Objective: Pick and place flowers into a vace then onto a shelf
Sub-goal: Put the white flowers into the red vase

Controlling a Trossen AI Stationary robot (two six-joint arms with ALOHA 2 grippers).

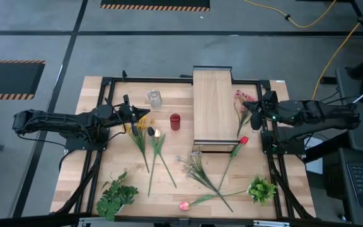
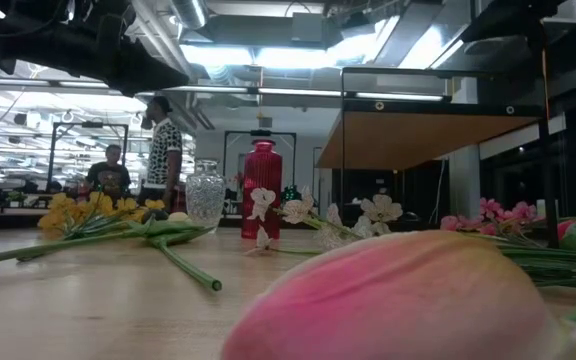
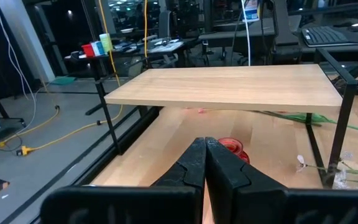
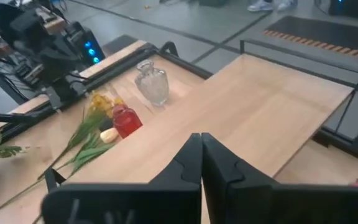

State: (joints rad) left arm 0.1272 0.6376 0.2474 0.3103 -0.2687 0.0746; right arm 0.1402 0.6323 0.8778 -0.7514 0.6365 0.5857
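Two empty closed grippers, left gripper (image 1: 145, 114) and right gripper (image 1: 247, 108), flanked the shelf (image 1: 212, 94); no flowers (image 1: 150, 148) grasped yet, vace (image 1: 154, 98) unfilled, so opening over a stem seemed next.

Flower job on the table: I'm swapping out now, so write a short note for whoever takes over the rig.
Left gripper: shut, empty, above the yellow daisies on the table's left.
Right gripper: shut, empty, beside the shelf, over the pink blossom spray.
Vase: upright and empty, on the table left of the shelf, near the small red cylinder.
Red rose, pink tulip and white sprigs lie flat on the table.
Done: nothing.
Left: flowers into vase, vase onto shelf.
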